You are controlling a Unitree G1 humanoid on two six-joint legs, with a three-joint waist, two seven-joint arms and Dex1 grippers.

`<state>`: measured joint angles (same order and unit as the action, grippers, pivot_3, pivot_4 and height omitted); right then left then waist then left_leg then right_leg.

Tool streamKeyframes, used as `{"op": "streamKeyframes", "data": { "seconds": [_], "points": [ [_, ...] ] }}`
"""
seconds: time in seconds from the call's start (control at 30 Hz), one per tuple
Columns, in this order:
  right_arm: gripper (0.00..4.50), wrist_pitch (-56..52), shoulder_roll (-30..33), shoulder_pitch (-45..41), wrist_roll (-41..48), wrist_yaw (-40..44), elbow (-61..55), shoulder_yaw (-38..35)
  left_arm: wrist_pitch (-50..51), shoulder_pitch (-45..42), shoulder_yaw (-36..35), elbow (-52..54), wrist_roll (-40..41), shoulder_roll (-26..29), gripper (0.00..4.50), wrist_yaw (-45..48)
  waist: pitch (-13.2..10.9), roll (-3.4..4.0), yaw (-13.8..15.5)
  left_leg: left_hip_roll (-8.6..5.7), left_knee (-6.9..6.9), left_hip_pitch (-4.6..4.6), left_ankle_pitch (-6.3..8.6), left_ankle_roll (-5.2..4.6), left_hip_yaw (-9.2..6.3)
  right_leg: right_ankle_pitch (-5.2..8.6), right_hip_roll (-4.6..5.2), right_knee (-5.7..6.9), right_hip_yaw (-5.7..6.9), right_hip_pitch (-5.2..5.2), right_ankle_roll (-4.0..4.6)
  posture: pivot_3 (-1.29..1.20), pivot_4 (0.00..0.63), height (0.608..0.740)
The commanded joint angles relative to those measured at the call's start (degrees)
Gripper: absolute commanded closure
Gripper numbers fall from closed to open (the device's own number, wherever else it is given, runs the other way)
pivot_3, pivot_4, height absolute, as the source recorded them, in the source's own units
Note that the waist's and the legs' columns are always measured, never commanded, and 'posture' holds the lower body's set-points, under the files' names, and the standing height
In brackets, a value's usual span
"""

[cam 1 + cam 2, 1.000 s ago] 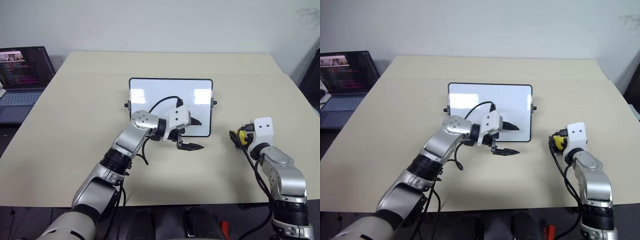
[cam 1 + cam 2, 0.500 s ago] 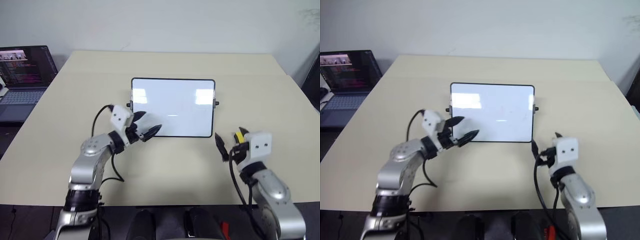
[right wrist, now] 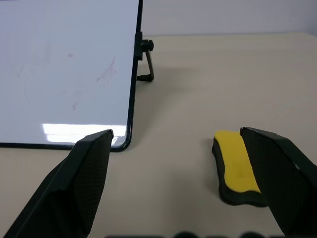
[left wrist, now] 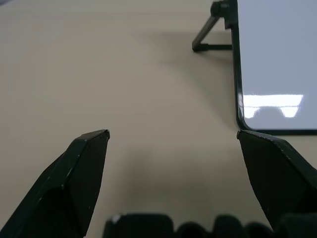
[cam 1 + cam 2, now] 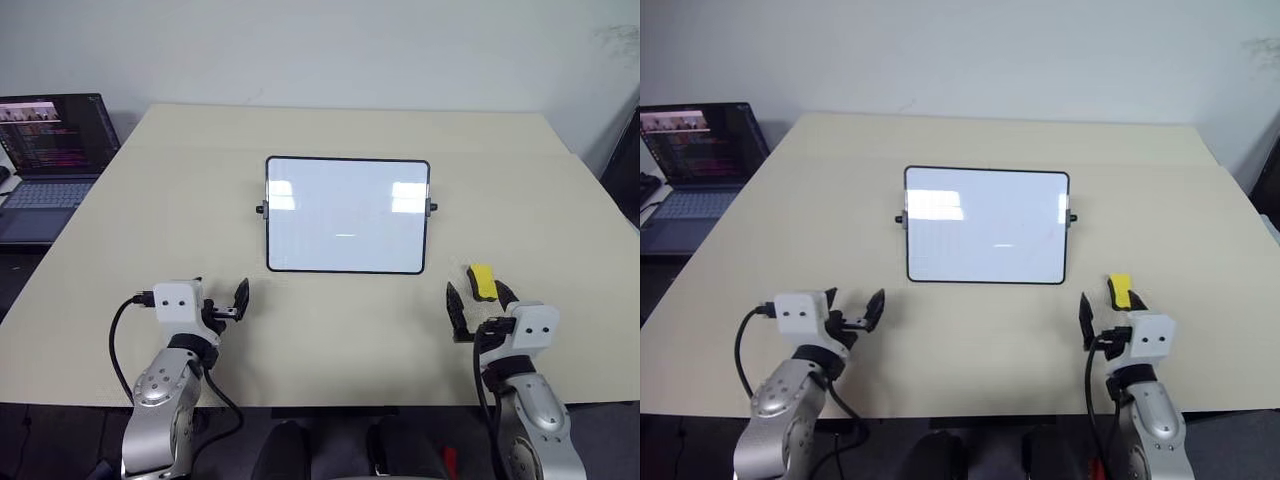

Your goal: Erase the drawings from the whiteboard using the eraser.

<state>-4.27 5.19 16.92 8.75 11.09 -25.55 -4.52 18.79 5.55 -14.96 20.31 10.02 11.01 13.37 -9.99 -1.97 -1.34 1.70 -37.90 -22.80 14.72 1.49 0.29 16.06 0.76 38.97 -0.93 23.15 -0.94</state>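
Yellow eraser [image 3: 237,167] lies free on the bench [image 5: 130,230], right of the whiteboard [image 5: 347,213], just beyond the right tool [image 5: 479,304]. Both tools, left tool [image 5: 226,301] included, are released and empty. Faint red smudges [image 3: 106,71] remain; erasing looks largely finished, so next means drawing both arms back to rest.

Left tool [image 5: 232,301] pulled off the whiteboard [image 5: 347,214], swung out to the robot's left and back to the near counter [image 5: 120,250] edge, well apart from the board. Right tool [image 5: 480,304] drawn back toward the near edge too, fingers spread wide; eraser [image 5: 483,281] no longer gripped, left lying on the counter just ahead of it.
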Motion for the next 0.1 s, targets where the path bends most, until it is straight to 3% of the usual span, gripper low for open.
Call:
{"op": "streamKeyframes", "data": {
  "seconds": [0.03, 0.1],
  "points": [
    [0.02, 1.0, 0.6, 0.3, 1.1, 0.0, -0.9, -1.4, -2.0, -1.4, 0.4, 0.1, -0.5, 0.3, 0.00, -1.2, 0.0, 0.00, 0.0, -0.01, 0.00, -0.01, 0.01, 0.01, 0.01, -0.01, 0.01, -0.01, -0.01, 0.00, 0.02, 0.00, 0.150, 0.740],
    [0.02, 0.0, 0.8, 0.2, 1.6, -0.6, -0.6, -2.5, -1.9, -2.6, 1.2, -0.5, -0.7, 0.1, 0.00, -1.7, 0.0, 0.00, 0.0, -0.01, 0.01, -0.02, 0.01, 0.01, 0.01, -0.07, 0.01, -0.01, 0.00, 0.00, 0.11, 0.00, 0.150, 0.740]
  ]
}}
